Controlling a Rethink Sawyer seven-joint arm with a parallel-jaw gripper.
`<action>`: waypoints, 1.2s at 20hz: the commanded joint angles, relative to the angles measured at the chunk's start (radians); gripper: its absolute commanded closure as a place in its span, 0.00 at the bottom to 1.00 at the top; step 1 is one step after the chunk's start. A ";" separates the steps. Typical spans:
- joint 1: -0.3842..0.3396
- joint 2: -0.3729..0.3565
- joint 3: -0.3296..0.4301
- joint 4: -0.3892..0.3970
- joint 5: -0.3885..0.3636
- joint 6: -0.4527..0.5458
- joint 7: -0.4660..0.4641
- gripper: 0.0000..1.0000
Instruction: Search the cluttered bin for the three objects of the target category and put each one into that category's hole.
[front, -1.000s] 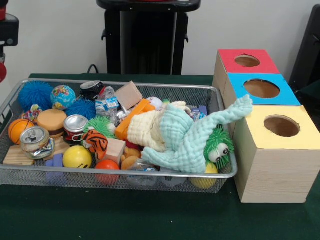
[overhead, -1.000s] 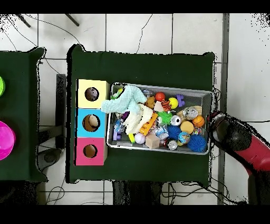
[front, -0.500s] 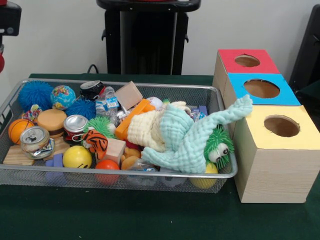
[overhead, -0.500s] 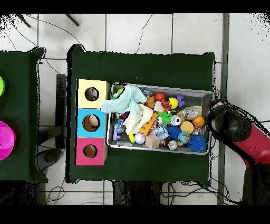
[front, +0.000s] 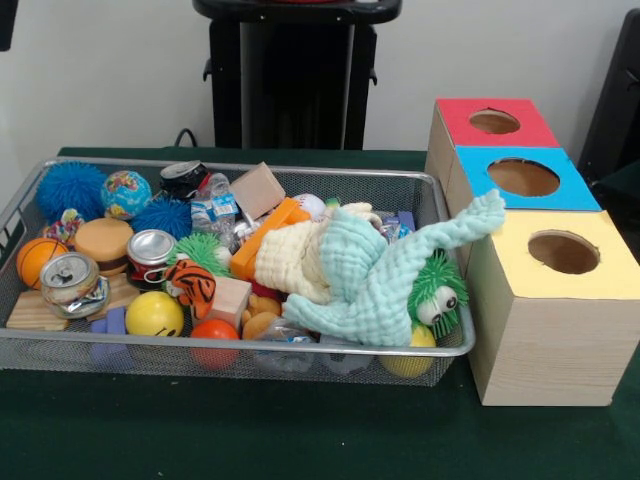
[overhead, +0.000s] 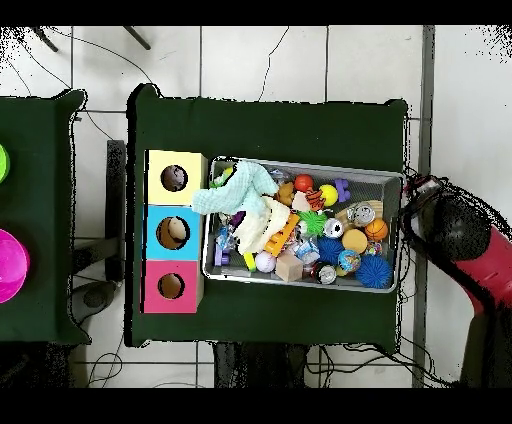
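Observation:
A wire mesh bin (front: 250, 346) holds the clutter: soft balls such as a yellow smiley ball (front: 154, 314) and a basketball (front: 33, 258), crushed cans (front: 150, 250), wooden blocks (front: 257, 188), and a cream cloth (front: 290, 260). A mint-green cloth (front: 385, 280) hangs over the bin's rim towards the yellow box (front: 520, 275). Behind that box stand the blue box (front: 580, 190) and the red box (front: 455, 115), each with a round hole on top. In the overhead view the arm's dark end with the gripper (overhead: 445, 228) sits off the table, just outside the bin's (overhead: 300, 165) right end.
A green fuzzy toy with googly eyes (front: 438, 290) lies against the bin's corner next to the yellow box. A black stand (front: 290, 75) rises behind the bin. In the overhead view a second dark table (overhead: 35, 215) with coloured bowls stands at the left.
In the overhead view the arm's end has shifted mostly up the picture, along the bin's right end. The dark arm part at the front view's top left has risen nearly out of sight.

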 joint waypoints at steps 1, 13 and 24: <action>0.047 0.118 -0.005 -0.052 0.074 0.025 0.236 0.00; 0.127 0.182 -0.078 -0.085 0.172 -0.025 0.276 0.00; 0.031 0.124 -0.024 0.006 0.152 -0.041 0.137 0.00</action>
